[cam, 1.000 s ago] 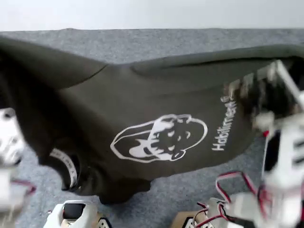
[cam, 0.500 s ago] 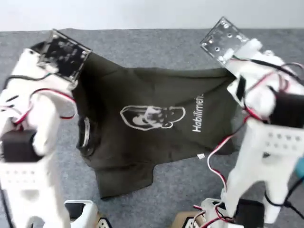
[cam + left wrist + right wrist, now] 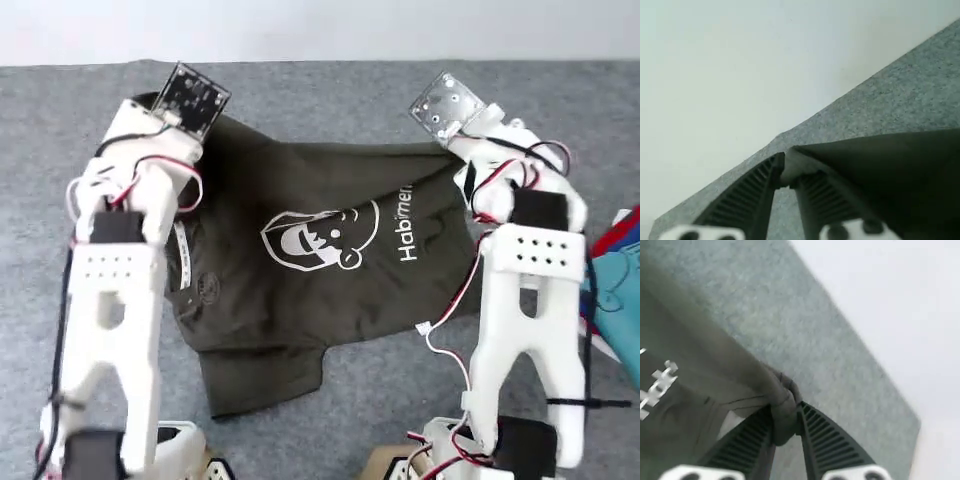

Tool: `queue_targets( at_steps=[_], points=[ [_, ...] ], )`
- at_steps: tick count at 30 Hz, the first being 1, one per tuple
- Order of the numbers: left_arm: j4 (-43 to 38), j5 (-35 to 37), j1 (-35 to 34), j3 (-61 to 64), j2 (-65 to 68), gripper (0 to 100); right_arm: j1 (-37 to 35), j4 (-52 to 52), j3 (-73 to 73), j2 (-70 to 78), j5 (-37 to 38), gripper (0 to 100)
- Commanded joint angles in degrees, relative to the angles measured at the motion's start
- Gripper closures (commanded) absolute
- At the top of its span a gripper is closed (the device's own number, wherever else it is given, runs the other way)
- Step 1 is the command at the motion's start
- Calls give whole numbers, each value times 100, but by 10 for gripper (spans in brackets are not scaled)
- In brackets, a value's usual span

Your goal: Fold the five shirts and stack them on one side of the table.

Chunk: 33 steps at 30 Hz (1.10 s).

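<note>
- High view: a grey, felt-like desk [image 3: 400, 400] runs back to a pale wall [image 3: 320, 30].
- A dark olive shirt [image 3: 300, 290] lies only partly on the desk, with its far edge, toward the wall, held up by both grippers.
- The shirt's long axis runs parallel to the wall. Its collar [image 3: 182, 262] is at the left arm [image 3: 115, 280] and its hem end is at the right arm [image 3: 530, 260].
- The white print [image 3: 320, 237] faces up and is turned sideways. One sleeve [image 3: 262, 385] sticks out on the side away from the wall.
- Both arms reach toward the wall and end at the shirt's far corners. A blue and red cloth [image 3: 615, 270] sits past the right arm, on its side away from the shirt.
- Left wrist view: the left gripper [image 3: 786, 172] shows up close here, where the high view hides it under the arm. Its jaws are clenched on a thin edge of the shirt [image 3: 880, 165], with the desk [image 3: 920, 85] and then the wall [image 3: 740, 60] beyond.
- Right wrist view: the right gripper [image 3: 785, 415] has its jaws clamped on a bunched fold of the shirt [image 3: 690, 390]. The cloth hangs away taut, and some white lettering shows.
</note>
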Motion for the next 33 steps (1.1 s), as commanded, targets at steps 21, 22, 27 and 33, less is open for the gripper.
queue_targets(
  at_steps=[21,22,27,33],
  points=[
    [-176,325,255,-6519,5442,994,180,-1789,-3701,3758,-9,988],
    [-114,316,299,-6695,5565,994,180,-1789,-3798,3837,-9,988],
    [343,308,492,-7547,6075,994,215,-1780,-3974,4004,0,988],
    [1213,308,369,-8382,6356,994,233,-1253,-3982,3908,18,988]
  ],
)
